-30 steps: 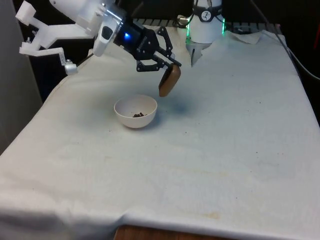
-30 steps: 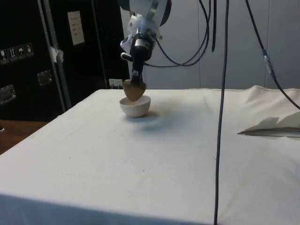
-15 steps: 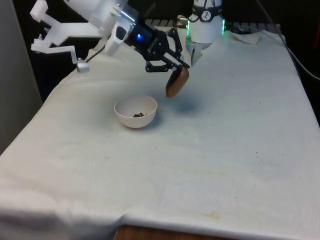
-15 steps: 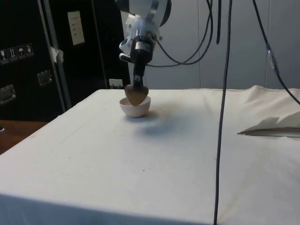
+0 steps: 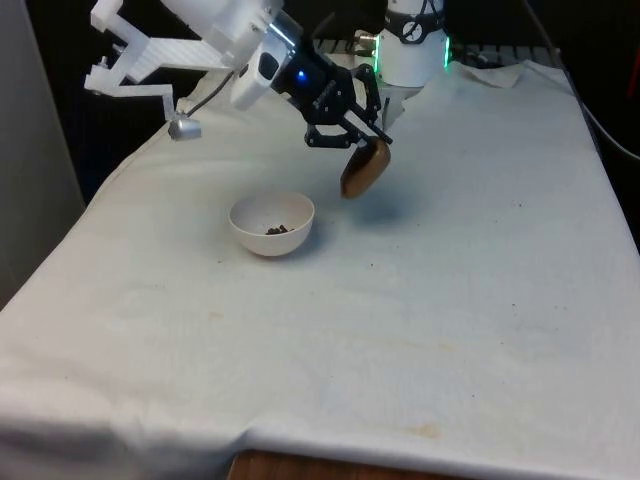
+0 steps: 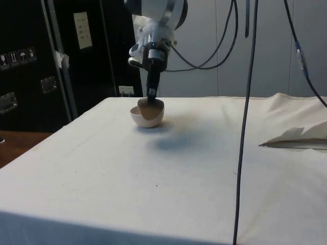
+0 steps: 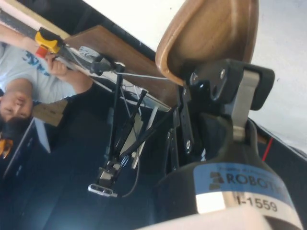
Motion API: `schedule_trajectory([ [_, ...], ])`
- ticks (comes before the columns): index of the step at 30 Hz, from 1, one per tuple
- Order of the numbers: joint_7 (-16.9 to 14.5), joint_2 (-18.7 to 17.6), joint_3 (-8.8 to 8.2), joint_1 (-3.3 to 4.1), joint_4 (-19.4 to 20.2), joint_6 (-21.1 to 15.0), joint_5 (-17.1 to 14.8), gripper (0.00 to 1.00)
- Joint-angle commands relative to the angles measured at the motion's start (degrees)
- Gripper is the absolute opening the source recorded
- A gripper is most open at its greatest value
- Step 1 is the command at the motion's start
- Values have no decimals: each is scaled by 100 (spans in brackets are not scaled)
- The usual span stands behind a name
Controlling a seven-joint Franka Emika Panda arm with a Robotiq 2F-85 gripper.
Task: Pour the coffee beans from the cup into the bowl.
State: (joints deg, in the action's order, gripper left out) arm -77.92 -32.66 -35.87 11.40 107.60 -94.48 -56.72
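The table [image 5: 450, 300] carries a white cloth, with a few dark specks scattered over it and faint brownish stains towards the near edge in the front view. The arm [image 5: 210, 30] reaches in from the front view's left, tilted well over.

The gripper [image 5: 358, 135] hangs above the cloth, to the front view's right of the bowl and clear of it. Its fingers [image 7: 225, 91] are closed on the rim of the cup [image 5: 365, 167] — one finger outside the wall, the other inside, as the wrist view shows. The cup is brown, wooden in look, and is tipped far over rather than upright; it touches neither cloth nor bowl. In the wrist view its inside [image 7: 211, 33] shows bare.

The bowl [image 5: 271, 224] is white and stands upright on the cloth, near the table's middle on the front view's left half. A small heap of dark beans [image 5: 277, 229] lies at its bottom. In the side view the cup [image 6: 149, 103] lines up with the bowl [image 6: 148, 117] — an overlap of sight only.

A person [image 7: 29, 81] appears in the wrist view, beyond the table's edge.
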Motion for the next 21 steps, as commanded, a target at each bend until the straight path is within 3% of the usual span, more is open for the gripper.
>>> schedule_trajectory([
  [1, 40, 92, -17, 92, 109, -212, 57, 0],
  [2, 0, 29, 29, 0, 29, -52, 29, 0],
  [3, 46, 120, 17, 92, 143, -269, 86, 0],
  [10, 80, 355, 292, 80, 418, -796, 309, 0],
  [11, 34, 281, 309, -6, 315, -602, 258, 0],
  [12, 80, 355, 292, 80, 418, -796, 309, 0],
  [19, 138, 573, 567, 69, 688, -1318, 510, 0],
  [20, 97, 533, 619, -11, 630, -1197, 493, 0],
  [21, 143, 596, 596, 63, 716, -1369, 533, 0],
])
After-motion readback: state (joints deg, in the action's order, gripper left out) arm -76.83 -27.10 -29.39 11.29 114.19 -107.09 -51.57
